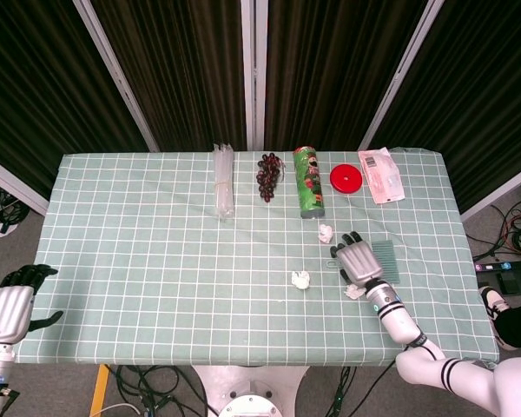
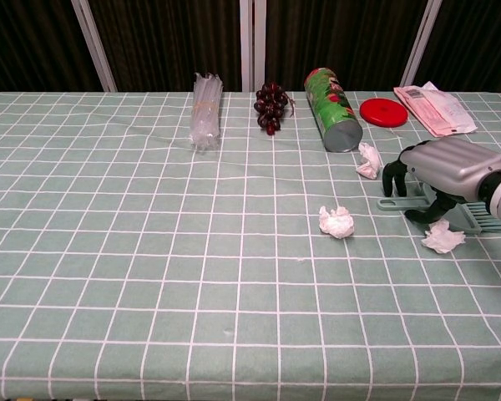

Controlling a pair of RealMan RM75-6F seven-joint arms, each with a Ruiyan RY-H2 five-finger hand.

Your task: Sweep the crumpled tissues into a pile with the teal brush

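The teal brush [image 1: 385,260] [image 2: 483,218] lies flat on the right part of the table, handle [image 2: 396,202] pointing left. My right hand [image 1: 357,259] [image 2: 444,167] arches over the handle, fingers curved down around it and thumb near the cloth, with no firm hold visible. Three crumpled tissues lie nearby. One [image 1: 326,232] [image 2: 368,159] is just beyond the hand, one [image 1: 300,279] [image 2: 336,221] is to its left, and one [image 1: 354,291] [image 2: 442,237] is at the brush's near side. My left hand [image 1: 7,310] hangs off the table's left front corner, holding nothing.
Along the back of the table lie a clear plastic bundle [image 1: 222,181], dark grapes [image 1: 268,173], a green can [image 1: 309,181] on its side, a red lid [image 1: 346,179] and a pink-white packet [image 1: 381,175]. The right table edge [image 1: 465,261] is close to the brush.
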